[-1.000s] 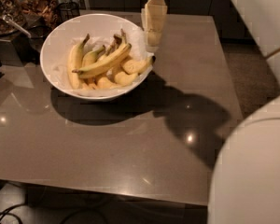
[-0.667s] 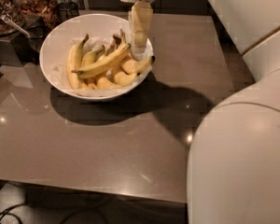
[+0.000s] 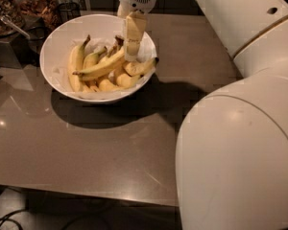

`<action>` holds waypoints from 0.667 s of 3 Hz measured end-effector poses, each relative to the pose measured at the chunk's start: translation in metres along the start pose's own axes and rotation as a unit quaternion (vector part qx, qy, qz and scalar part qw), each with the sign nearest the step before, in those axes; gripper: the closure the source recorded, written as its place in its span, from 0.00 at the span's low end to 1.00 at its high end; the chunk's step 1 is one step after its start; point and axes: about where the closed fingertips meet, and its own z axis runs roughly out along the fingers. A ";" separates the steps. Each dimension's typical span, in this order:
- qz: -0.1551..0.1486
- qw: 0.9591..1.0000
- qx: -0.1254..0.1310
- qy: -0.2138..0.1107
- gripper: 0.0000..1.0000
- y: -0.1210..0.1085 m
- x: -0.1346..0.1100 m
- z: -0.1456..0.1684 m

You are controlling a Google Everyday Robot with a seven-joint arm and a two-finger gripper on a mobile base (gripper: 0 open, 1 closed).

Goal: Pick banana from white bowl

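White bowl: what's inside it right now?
The white bowl holds several yellow bananas, the longest banana lying across the top. The gripper reaches down into the pile's right side, covering fruit behind it. The bowl's bottom is hidden.

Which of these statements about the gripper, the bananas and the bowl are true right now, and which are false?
1. The gripper hangs over the white bowl, its tip at the long banana's right end. True.
2. The white bowl holds a single banana. False: several bananas are piled in it.
3. The long banana lies on the table beside the bowl. False: it rests across the other bananas inside the bowl.
4. The robot's arm fills the right side of the view. True.
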 end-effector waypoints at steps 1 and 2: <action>0.017 0.999 -0.023 -0.018 0.17 0.004 -0.001 0.015; 0.023 0.998 -0.040 -0.031 0.20 0.005 -0.006 0.027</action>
